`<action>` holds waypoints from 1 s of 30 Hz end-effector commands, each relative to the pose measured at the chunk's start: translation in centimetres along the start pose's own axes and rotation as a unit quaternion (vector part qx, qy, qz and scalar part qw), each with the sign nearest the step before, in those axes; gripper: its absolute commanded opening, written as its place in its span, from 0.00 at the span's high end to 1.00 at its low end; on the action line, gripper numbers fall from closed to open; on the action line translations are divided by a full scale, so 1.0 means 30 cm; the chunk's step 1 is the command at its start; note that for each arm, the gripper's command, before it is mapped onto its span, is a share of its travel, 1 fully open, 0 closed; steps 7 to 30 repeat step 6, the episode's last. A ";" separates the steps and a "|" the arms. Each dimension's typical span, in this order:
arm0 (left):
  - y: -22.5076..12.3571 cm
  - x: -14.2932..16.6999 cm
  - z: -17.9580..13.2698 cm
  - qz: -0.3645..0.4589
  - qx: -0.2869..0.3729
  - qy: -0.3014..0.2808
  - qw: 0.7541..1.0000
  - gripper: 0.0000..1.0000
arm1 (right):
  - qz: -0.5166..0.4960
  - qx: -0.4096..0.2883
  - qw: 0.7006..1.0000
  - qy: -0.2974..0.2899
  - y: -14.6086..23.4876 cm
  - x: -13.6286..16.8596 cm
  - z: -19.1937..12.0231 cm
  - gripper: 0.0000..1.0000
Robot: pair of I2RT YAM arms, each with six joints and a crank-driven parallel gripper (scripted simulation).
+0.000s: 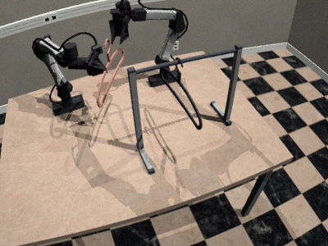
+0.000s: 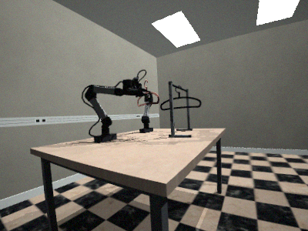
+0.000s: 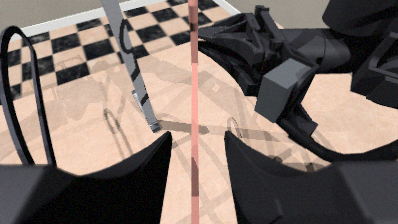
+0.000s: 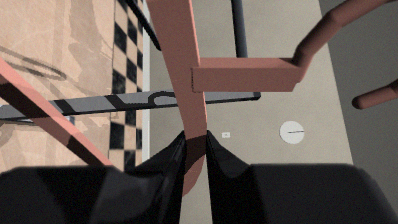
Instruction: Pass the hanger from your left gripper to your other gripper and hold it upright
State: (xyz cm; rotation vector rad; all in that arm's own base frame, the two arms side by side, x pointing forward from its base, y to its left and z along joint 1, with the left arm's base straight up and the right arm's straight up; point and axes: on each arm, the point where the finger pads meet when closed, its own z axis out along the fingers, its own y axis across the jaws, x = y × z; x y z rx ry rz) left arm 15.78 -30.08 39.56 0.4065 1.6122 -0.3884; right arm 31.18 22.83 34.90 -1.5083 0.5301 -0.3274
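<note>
a salmon-pink hanger (image 1: 122, 56) (image 2: 158, 98) (image 3: 195, 100) (image 4: 175, 40), slim and looped, with its open hook uppermost, is held upright above the table (image 1: 49, 172) (image 2: 127, 158), its body pinched in the nearly closed fingers of the right gripper (image 1: 105, 70) (image 3: 190, 38) (image 4: 196, 133). the left gripper (image 1: 117, 42) (image 3: 198, 134) is parted about halfway, gripping nothing, near the pink hanger. a black hanger (image 1: 199, 124) (image 3: 36, 90) is hung on the upright rack's rail (image 1: 205, 56).
</note>
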 end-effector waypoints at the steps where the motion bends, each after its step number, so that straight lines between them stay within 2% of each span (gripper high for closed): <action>1: 0.010 0.007 -0.004 0.003 -0.006 0.006 1.000 0.54 | -0.010 0.013 1.000 -0.002 -0.050 -0.013 0.000 1.00; 30: 0.010 0.007 -0.004 0.003 -0.006 0.006 1.000 0.54 | -0.010 0.013 1.000 -0.002 -0.050 -0.013 0.000 1.00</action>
